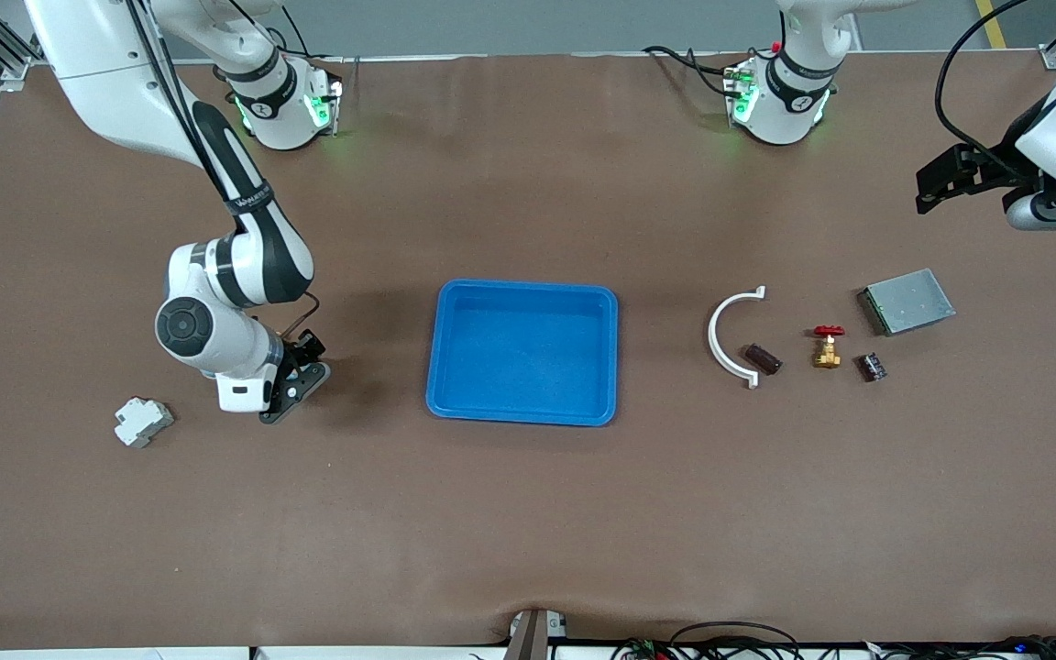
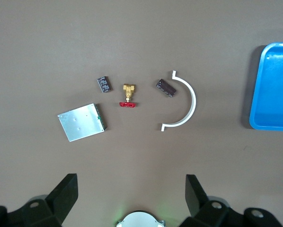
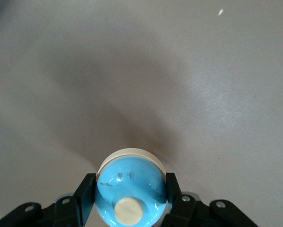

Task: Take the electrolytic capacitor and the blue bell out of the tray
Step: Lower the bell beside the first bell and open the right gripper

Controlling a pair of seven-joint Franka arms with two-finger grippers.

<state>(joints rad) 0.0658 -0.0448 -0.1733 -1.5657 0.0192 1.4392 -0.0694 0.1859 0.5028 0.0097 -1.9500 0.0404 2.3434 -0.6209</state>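
The right gripper (image 3: pixel 130 198) has its fingers (image 3: pixel 86 194) clamped on either side of a round light-blue bell with a cream button (image 3: pixel 130 189), over the brown desk (image 1: pixel 528 513) beside the blue plastic tray (image 1: pixel 522 351). The left gripper (image 2: pixel 132 201) hangs with fingers spread wide apart, empty, over the desk at the left arm's end. The dark cylindrical capacitor (image 1: pixel 764 358) lies on its side, just beside the white curved plastic clip (image 1: pixel 730 337), its long axis diagonal.

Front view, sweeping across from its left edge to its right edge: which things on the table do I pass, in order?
White plastic block → right gripper holding the blue bell → blue tray → white curved clip → dark capacitor → red-handled brass valve → small black component → grey metal box → left gripper.
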